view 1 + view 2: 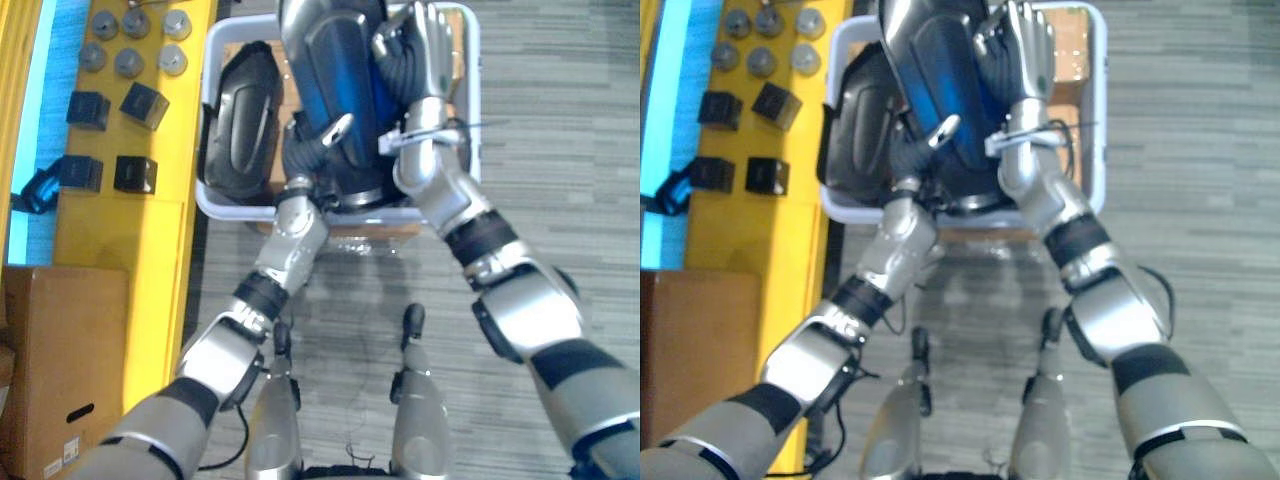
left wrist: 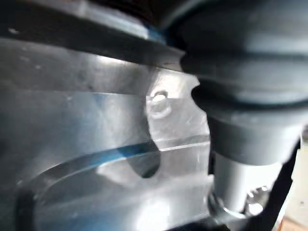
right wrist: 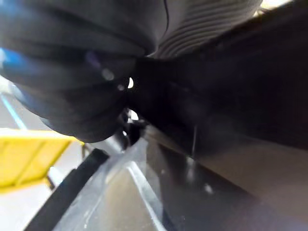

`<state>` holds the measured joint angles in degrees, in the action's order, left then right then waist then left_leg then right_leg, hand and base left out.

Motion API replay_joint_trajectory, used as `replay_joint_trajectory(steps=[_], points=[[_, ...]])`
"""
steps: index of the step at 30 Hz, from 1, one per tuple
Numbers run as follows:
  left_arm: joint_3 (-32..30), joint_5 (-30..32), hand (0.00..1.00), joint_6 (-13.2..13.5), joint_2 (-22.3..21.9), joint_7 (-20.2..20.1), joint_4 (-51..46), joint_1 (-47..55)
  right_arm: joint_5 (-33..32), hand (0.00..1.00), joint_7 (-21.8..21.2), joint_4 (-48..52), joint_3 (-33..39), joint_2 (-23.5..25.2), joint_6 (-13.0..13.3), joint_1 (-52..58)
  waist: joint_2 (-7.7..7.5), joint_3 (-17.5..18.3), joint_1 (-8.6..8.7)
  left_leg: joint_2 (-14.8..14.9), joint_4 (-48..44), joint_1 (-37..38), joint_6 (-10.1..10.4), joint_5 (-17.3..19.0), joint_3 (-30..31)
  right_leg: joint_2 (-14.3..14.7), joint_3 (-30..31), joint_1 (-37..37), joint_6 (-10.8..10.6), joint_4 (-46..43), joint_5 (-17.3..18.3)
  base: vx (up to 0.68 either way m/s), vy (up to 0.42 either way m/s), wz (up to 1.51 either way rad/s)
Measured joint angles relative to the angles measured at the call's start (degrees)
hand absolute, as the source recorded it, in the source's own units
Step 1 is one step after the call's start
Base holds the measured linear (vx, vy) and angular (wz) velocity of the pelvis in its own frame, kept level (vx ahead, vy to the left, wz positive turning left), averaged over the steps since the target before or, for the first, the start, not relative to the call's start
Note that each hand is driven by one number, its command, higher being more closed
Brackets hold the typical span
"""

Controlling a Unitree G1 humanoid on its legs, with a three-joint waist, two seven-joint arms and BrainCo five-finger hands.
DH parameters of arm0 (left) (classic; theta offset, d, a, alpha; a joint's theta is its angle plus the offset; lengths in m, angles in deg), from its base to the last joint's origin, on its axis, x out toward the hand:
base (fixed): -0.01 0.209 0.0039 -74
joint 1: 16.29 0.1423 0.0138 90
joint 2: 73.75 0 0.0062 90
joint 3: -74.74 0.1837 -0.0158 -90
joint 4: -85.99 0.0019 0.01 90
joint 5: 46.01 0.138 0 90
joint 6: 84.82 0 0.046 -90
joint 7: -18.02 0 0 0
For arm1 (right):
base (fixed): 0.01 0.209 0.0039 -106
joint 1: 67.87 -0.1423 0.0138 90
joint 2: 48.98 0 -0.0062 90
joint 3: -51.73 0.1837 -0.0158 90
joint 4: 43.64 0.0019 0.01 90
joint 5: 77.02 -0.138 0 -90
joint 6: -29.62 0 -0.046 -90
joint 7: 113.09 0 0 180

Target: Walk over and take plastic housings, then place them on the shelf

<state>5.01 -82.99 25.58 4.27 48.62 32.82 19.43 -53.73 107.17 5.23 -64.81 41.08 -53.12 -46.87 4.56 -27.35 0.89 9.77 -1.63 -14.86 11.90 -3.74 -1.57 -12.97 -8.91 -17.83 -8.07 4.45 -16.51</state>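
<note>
housing held up over bin, squeezed between both hands | right hand flat, fingers straight against its side | left hand underneath, grip can't tell | risk: palm-only squeeze slips, housing drops back

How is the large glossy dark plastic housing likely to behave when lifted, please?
Probably stiff: the large glossy dark plastic housing holds its shape between the left hand and right hand. Its shiny surface looks slippery; its bulk may make it tip.
</note>
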Motion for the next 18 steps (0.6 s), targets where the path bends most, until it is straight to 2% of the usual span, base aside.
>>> replay_joint_trajectory(steps=[4,10,13,14,16,18], points=[[-1.95,8.16,1.0,0.69,0.15,3.95,-2.67,2.91,0.01,1.0,1.62,3.57,-0.16,1.22,-0.04,2.4,-0.02,-0.01,0.01,0.0,0.16,1.28,-0.02,0.04,-0.46,0.01,0.39,0.92,-0.05,0.04,0.05,0.0,0.001,-0.04],[-1.69,12.23,1.0,0.04,1.53,5.38,-6.15,3.96,-0.33,1.0,3.68,7.04,0.29,1.14,-0.11,4.17,-0.6,0.03,0.05,0.04,0.35,3.8,-0.01,0.23,-0.92,0.01,0.56,2.99,-0.18,0.06,0.49,-0.02,0.0,-0.03],[-1.25,15.02,1.0,-1.55,2.0,6.74,-6.93,4.04,-1.13,1.0,3.8,7.08,0.65,1.13,-0.1,4.91,-1.75,0.31,0.23,0.12,0.78,5.07,0.03,0.26,-1.39,0.03,0.56,3.84,-0.22,0.06,0.64,0.0,0.001,-0.07],[-0.99,15.44,1.0,-1.71,2.18,6.84,-6.94,4.07,-1.17,0.0,3.9,7.1,1.05,1.13,-0.06,5.37,-2.29,0.59,0.23,0.13,1.02,5.42,0.02,0.25,-1.51,0.04,0.58,3.97,-0.21,0.06,0.63,0.02,0.004,-0.05],[-0.76,15.54,1.0,-1.71,2.22,6.84,-6.99,4.33,-1.41,0.0,3.93,7.09,1.18,1.13,0.2,5.9,-3.11,1.03,0.25,0.13,1.22,5.83,0.02,0.25,-1.75,0.05,0.73,4.13,-0.19,0.06,0.6,0.03,0.006,-0.04],[-0.66,15.52,1.0,-1.66,2.43,6.74,-8.84,5.28,-4.57,0.0,3.82,7.13,1.22,1.15,2.92,6.53,-3.54,1.27,0.44,0.15,1.24,6.08,0.06,0.31,-1.68,0.08,0.73,4.52,-0.18,0.06,0.59,0.04,0.008,0.02]])
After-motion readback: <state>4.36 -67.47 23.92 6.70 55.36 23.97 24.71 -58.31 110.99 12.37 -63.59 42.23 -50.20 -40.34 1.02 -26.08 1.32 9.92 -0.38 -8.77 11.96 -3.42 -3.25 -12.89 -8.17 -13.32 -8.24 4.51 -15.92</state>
